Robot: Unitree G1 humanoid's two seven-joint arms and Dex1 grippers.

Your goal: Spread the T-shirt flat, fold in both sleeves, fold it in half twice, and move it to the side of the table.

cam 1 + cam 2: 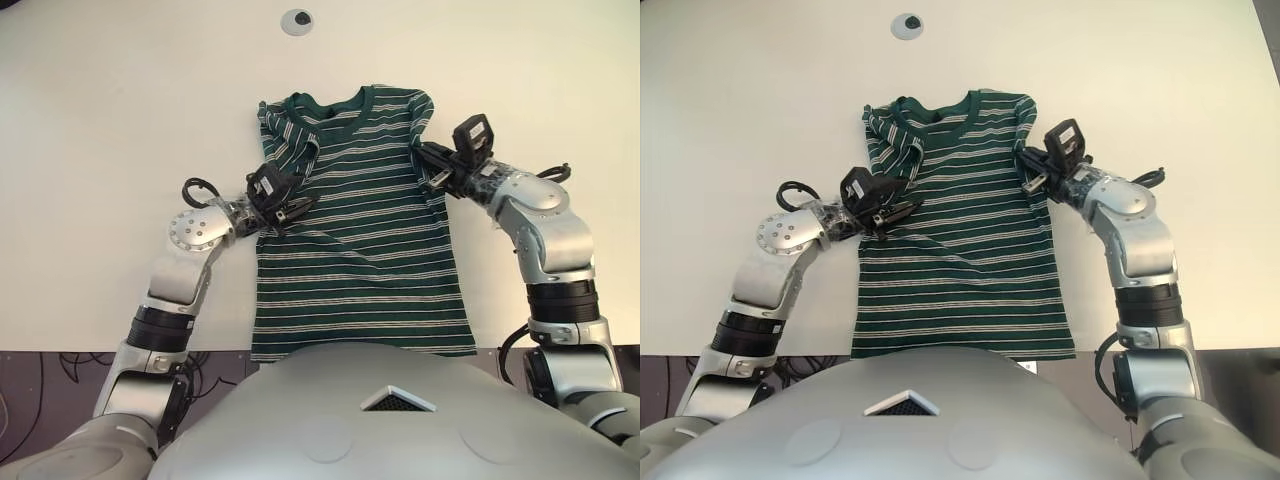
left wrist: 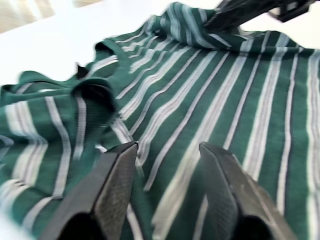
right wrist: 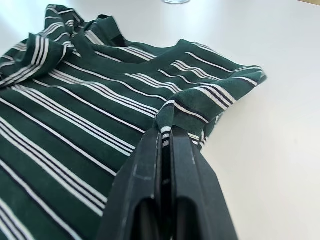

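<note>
The green striped T-shirt (image 1: 360, 260) lies on the white tabletop (image 1: 120, 100), hem nearest the robot and collar at the far end, its long axis running near to far. At mid-length the left hand (image 1: 298, 207) hovers partly open over the shirt's left edge, holding nothing. Farther on, the right hand (image 1: 432, 170) pinches the right sleeve (image 3: 220, 95). Folding it likely means drawing it left, toward the rumpled left sleeve (image 1: 285, 135).

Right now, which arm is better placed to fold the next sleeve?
Right. The right gripper is shut on the T-shirt at a sleeve edge; the left gripper is open over its body, beside a sleeve bunched inward.
</note>
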